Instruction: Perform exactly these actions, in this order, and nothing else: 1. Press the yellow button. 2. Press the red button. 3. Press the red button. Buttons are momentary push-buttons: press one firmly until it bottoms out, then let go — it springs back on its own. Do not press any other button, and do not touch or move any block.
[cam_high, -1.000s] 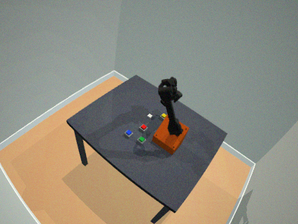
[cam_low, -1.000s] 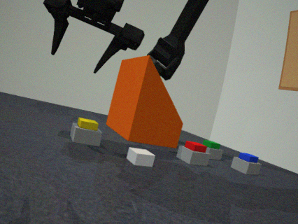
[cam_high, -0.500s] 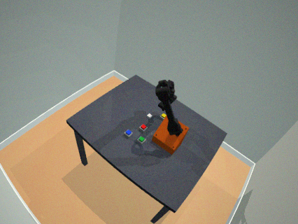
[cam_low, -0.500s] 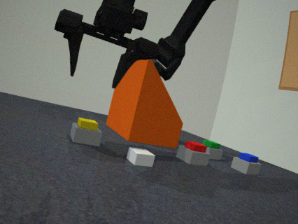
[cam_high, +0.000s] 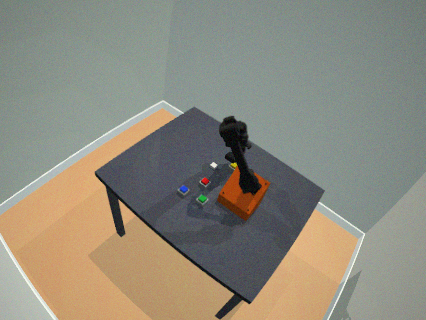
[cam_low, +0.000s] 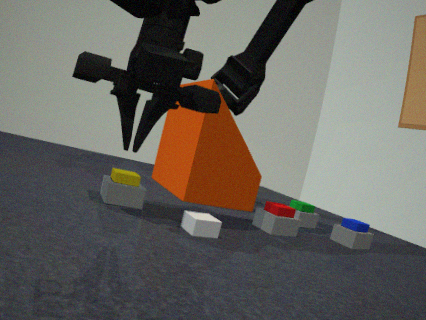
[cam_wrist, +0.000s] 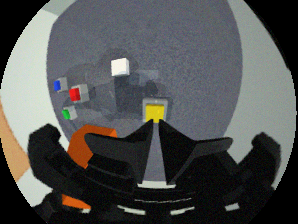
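Yellow button (cam_low: 125, 176) is sitting on its grey base beside the orange arm base, unpressed, directly under the gripper (cam_low: 131, 148). Its fingers (cam_low: 123, 120) are clenched together on nothing — likely to make one firm tip for pushing. Red button (cam_low: 279, 209) is waiting beyond the white block (cam_low: 201, 223) — well apart.

The dark grey counter (cam_high: 150, 165) is standing on thin dark legs over an orange floor (cam_high: 60, 240). The orange base block (cam_high: 243, 195) of the arm is sitting near the middle of it. Five small things are lying directly on the counter beside this base: the yellow button (cam_low: 125, 177), a white block (cam_low: 201, 223), the red button (cam_low: 279, 209), the green button (cam_low: 302, 206) just behind it, and the blue button (cam_low: 355, 225). Each button is resting on its own grey housing.
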